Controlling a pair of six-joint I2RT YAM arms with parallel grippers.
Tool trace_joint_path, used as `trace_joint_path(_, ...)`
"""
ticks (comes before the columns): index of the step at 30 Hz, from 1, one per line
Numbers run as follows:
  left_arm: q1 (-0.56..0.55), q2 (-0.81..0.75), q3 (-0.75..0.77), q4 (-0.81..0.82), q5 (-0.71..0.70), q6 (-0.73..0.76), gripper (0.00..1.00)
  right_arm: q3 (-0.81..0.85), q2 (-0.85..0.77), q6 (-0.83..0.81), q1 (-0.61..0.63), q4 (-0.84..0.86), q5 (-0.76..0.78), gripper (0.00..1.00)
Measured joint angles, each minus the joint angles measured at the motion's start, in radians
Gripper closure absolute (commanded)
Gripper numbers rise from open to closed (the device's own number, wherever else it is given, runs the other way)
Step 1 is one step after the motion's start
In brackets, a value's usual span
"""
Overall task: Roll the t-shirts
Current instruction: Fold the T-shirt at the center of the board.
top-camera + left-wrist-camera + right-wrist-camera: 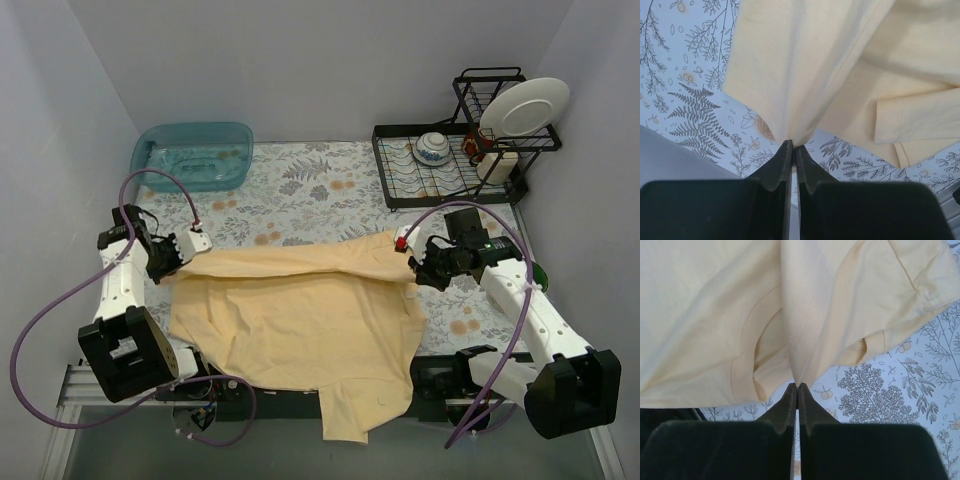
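Note:
A pale yellow t-shirt (300, 320) lies spread over the floral tablecloth, its lower part hanging over the near table edge. Its far edge is lifted into a fold stretched between the two grippers. My left gripper (178, 252) is shut on the shirt's left end; the left wrist view shows the cloth (805, 75) pinched at the fingertips (794, 145). At the right end my right gripper (418, 262) is shut on the shirt, and the right wrist view has fabric (790, 315) bunching into the closed tips (797, 386). Only one shirt is in view.
A blue plastic tub (192, 155) stands at the back left. A black dish rack (445, 165) with a white plate (523, 106) and a bowl (433, 148) stands at the back right. White walls close in three sides.

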Motion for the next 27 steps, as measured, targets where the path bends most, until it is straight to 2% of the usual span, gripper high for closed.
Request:
trace_joint_path(9, 0.000, -0.081, -0.105, 0.002, -0.040, 0.047, 1.00, -0.032, -0.012, -0.123, 0.000, -0.086, -0.059, 0.99)
trace_joint_path(11, 0.000, -0.107, -0.141, 0.006, -0.058, 0.060, 1.00, -0.032, -0.012, -0.147, 0.000, -0.108, -0.072, 0.93)
trace_joint_path(12, 0.000, -0.114, -0.158, 0.005, -0.067, 0.067, 0.89, -0.032, -0.012, -0.166, 0.000, -0.122, -0.080, 0.87)
trace_joint_path(13, 0.000, -0.119, -0.172, 0.006, -0.077, 0.071, 0.81, -0.032, -0.012, -0.182, 0.000, -0.137, -0.088, 0.77)
trace_joint_path(16, 0.000, -0.120, -0.196, 0.020, -0.109, 0.072, 0.63, -0.031, -0.006, -0.221, 0.002, -0.190, -0.097, 0.71)
trace_joint_path(21, 0.010, -0.084, -0.122, 0.032, -0.103, 0.032, 0.52, 0.034, 0.038, -0.187, -0.032, -0.196, -0.083, 0.69)
trace_joint_path(24, 0.011, -0.014, 0.003, 0.045, -0.059, -0.045, 0.51, 0.139, 0.140, -0.138, -0.055, -0.165, -0.098, 0.68)
trace_joint_path(27, 0.010, 0.085, 0.116, 0.071, -0.007, -0.211, 0.53, 0.252, 0.301, -0.090, -0.058, -0.119, -0.138, 0.61)
